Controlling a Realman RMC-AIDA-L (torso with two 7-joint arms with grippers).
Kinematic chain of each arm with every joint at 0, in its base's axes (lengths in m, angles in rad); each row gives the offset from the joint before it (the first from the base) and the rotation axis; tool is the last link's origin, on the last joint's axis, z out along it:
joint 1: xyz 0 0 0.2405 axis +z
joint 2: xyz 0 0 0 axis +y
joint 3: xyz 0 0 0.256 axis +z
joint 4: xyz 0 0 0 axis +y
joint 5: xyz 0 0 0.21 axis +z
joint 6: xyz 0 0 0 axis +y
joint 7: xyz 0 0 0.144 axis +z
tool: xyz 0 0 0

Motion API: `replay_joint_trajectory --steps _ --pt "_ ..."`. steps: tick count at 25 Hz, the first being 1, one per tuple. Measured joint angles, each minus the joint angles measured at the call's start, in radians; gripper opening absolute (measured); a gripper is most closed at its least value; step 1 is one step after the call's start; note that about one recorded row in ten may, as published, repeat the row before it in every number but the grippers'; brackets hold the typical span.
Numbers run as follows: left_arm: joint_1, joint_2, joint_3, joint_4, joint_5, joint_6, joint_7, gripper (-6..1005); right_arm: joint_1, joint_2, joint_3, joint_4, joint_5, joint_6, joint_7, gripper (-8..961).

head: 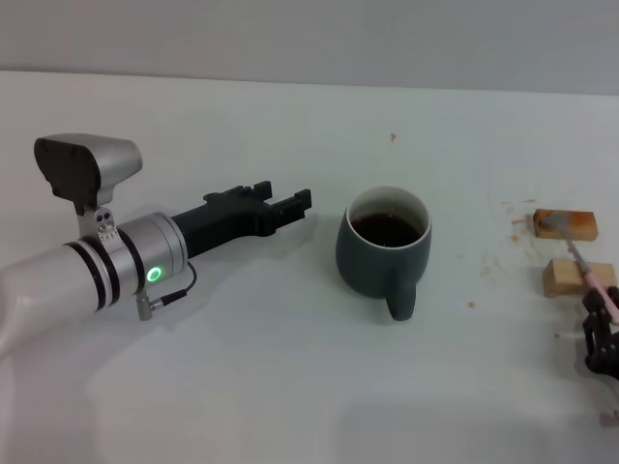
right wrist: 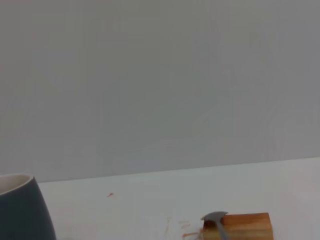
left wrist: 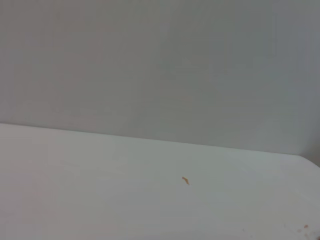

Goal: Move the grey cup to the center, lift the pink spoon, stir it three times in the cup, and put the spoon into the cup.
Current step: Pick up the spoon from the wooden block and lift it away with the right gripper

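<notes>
While my right gripper pinches the spoon resting across two blocks, a skewed lift could drop it; my left gripper, spread, sits beside the cup.

We see a white table carrying the grey cup near its middle, dark liquid inside, handle toward us. Well to its right lie two wooden blocks, one behind the other, with the pink spoon resting across them. Small orange specks dot the surface.
</notes>
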Motion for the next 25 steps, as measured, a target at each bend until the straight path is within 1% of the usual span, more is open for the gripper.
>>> replay_joint_trajectory --steps 6,25 --pt "0.0 0.001 -0.002 0.001 0.0 0.0 0.0 722 0.0 -0.002 -0.002 -0.001 0.0 0.002 0.0 126" --pt "0.002 -0.002 -0.002 0.0 0.0 0.0 0.0 722 0.0 -0.002 -0.003 -0.003 -0.001 0.005 0.0 124"
